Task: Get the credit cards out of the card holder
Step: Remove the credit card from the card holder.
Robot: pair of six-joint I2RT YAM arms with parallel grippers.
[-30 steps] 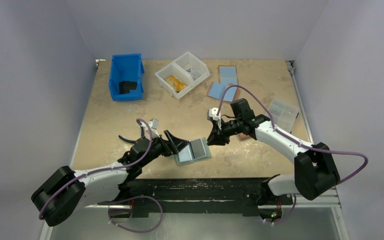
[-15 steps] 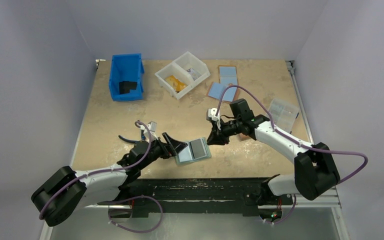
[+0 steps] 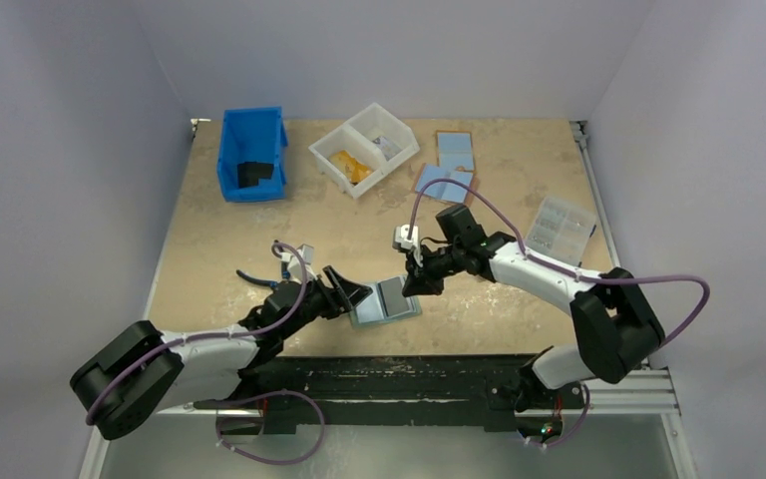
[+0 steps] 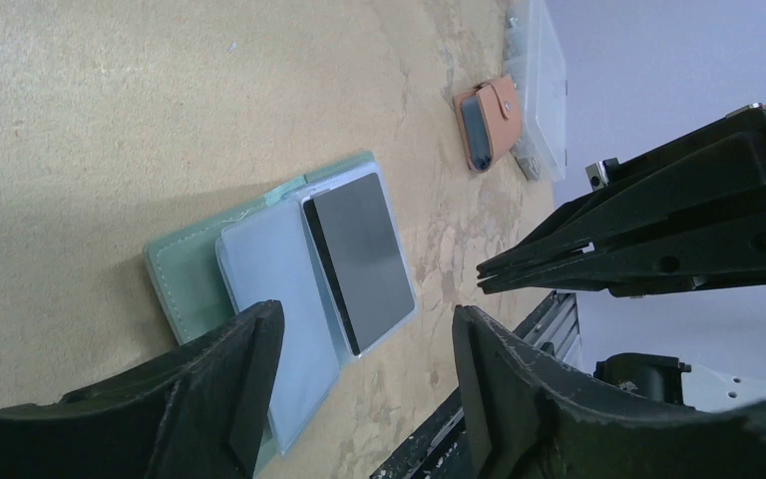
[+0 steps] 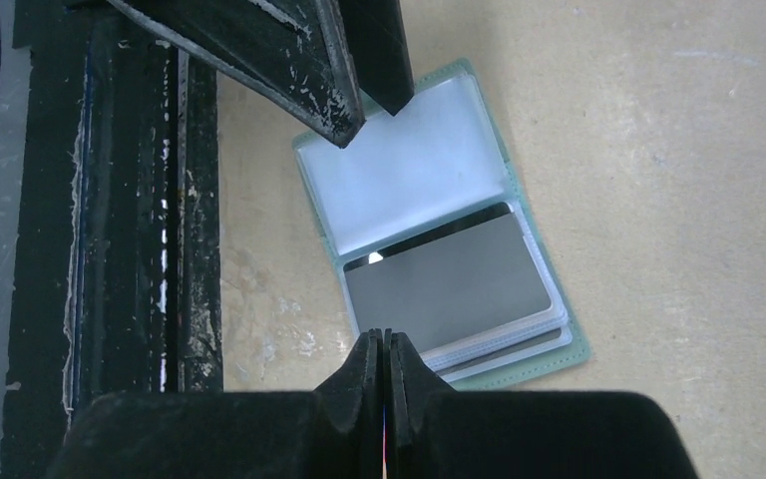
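The teal card holder (image 3: 384, 300) lies open on the table near the front edge. A dark credit card (image 5: 449, 280) sits in its clear sleeve on the right leaf, and the left leaf's sleeve (image 5: 414, 175) looks empty. No tan-orange card shows. My left gripper (image 3: 346, 291) is open at the holder's left edge, one finger (image 4: 229, 384) over the teal cover. In the left wrist view the holder (image 4: 185, 279) and the card (image 4: 359, 254) lie between its fingers. My right gripper (image 5: 384, 339) is shut and sits just at the card's right edge.
A blue bin (image 3: 251, 155) and a white divided tray (image 3: 364, 148) stand at the back. Flat light-blue-and-brown wallets (image 3: 449, 165) lie behind the right arm, with a clear plastic box (image 3: 562, 228) to its right. A salmon-pink wallet (image 4: 487, 120) lies beyond. A black rail (image 3: 399, 374) runs along the front.
My right gripper has moved left and nearer, from off the holder's far right corner to right at its edge. The left arm has barely moved.
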